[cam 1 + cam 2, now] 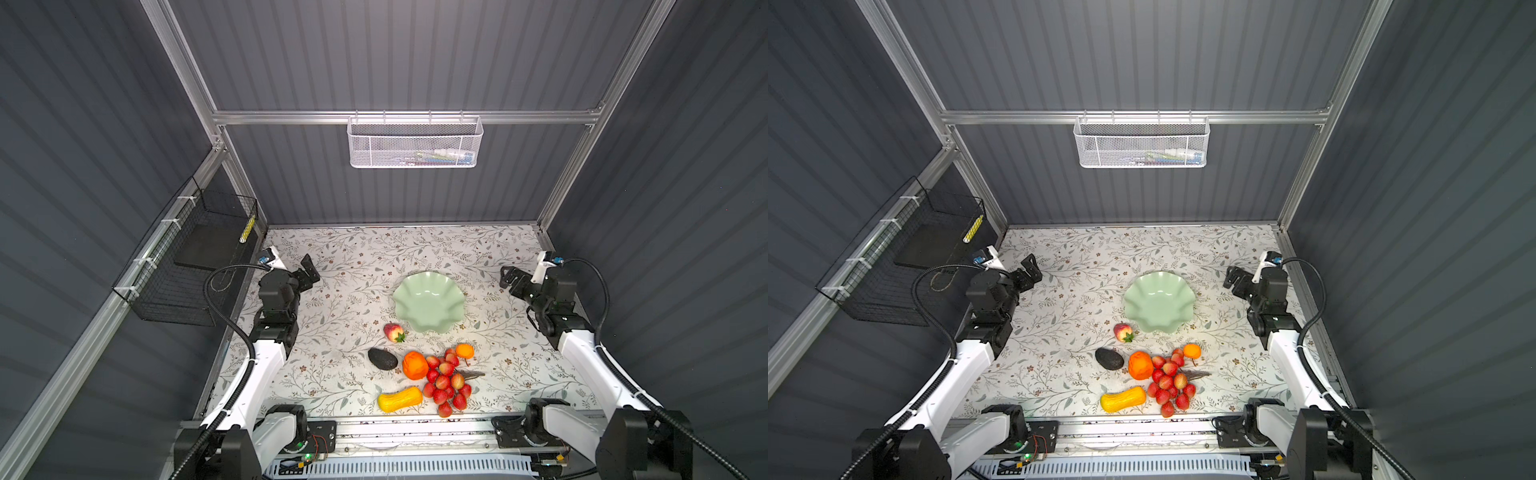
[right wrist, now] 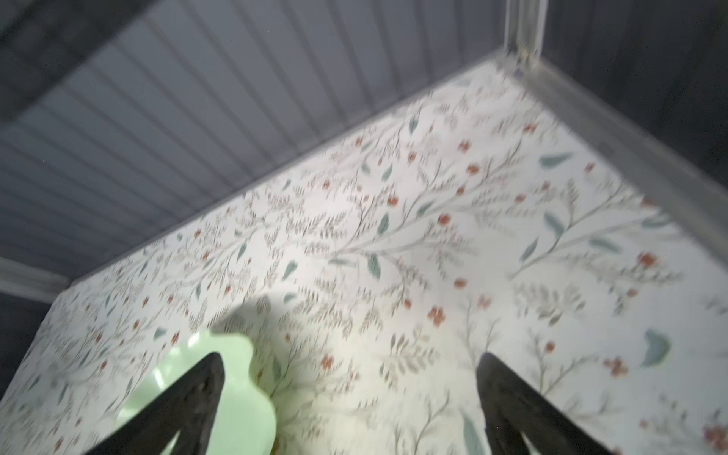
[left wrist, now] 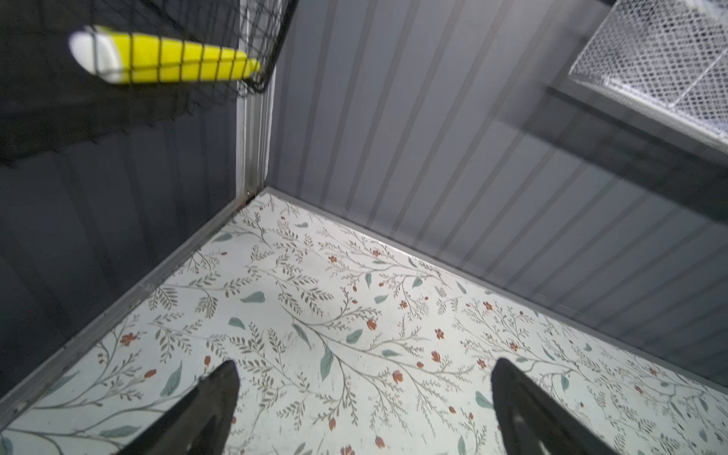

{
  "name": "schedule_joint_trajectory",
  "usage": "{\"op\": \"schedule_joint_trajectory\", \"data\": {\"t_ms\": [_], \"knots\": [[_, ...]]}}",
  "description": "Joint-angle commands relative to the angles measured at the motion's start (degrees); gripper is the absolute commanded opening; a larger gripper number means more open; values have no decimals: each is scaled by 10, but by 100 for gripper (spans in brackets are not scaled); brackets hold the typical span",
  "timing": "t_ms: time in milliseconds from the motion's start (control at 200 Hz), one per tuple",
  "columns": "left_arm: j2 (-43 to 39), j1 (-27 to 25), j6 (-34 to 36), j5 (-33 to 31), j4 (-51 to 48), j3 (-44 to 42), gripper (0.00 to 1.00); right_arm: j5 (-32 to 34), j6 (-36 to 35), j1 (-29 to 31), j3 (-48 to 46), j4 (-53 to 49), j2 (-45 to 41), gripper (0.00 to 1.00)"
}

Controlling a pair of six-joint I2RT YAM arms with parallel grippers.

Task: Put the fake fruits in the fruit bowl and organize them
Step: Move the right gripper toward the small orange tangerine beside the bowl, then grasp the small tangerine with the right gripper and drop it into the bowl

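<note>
The left hand (image 1: 312,270) hovers over the left side of the floral desk (image 1: 340,374), its jaws spread wide and holding nothing. Its wrist view shows only patterned desk between the two fingers (image 3: 212,405). All the fruits lie well apart from it, toward the near middle of the desk.

Leftmost of them is the dark, rough-skinned avocado (image 1: 382,359). Nearer the front edge lies the yellow-orange gourd (image 1: 400,400), stretched out sideways. The red strawberry (image 1: 393,332), pale on one flank and with a green cap, sits just beside the near-left rim of the fruit bowl (image 1: 428,301). The bowl is pale mint, glossy, ruffled at the rim and has no fruit in it.

The larger orange (image 1: 414,365) rests against the bunch of red berries (image 1: 446,384). A dark stem pokes out from the right of the bunch, though its end is hard to make out. The smaller orange (image 1: 465,351) sits at the far right of the bunch, and I cannot tell whether the two touch.

The right hand (image 1: 505,276) hangs near the bowl's right side, wide open and holding nothing, with the fruits nearer the front than it is. Its wrist view is blurred, and there one of its fingers (image 2: 193,398) covers part of the bowl's rim (image 2: 236,394), which is cut off at the picture's edge.
</note>
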Motion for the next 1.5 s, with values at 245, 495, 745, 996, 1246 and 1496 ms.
{"op": "schedule_joint_trajectory", "data": {"t_ms": [245, 495, 745, 996, 1246, 1496], "knots": [[5, -1, -33, 53, -35, -5, 100, 42, 140, 225, -12, -282, -11, 91], [3, -1, -36, 61, -34, -13, 100, 43, 238, 307, -85, -267, -38, 84], [17, -1, -45, 73, -28, -18, 100, 49, 271, 338, -101, -217, -11, 80], [16, -1, -45, 77, -27, -19, 100, 64, 285, 340, -111, -184, 20, 57], [21, -1, -50, 79, -28, -18, 100, 114, 289, 343, -110, -250, -49, 35], [11, -1, -63, 99, -21, -20, 100, 220, 221, 342, 19, -345, -119, 33]]}}
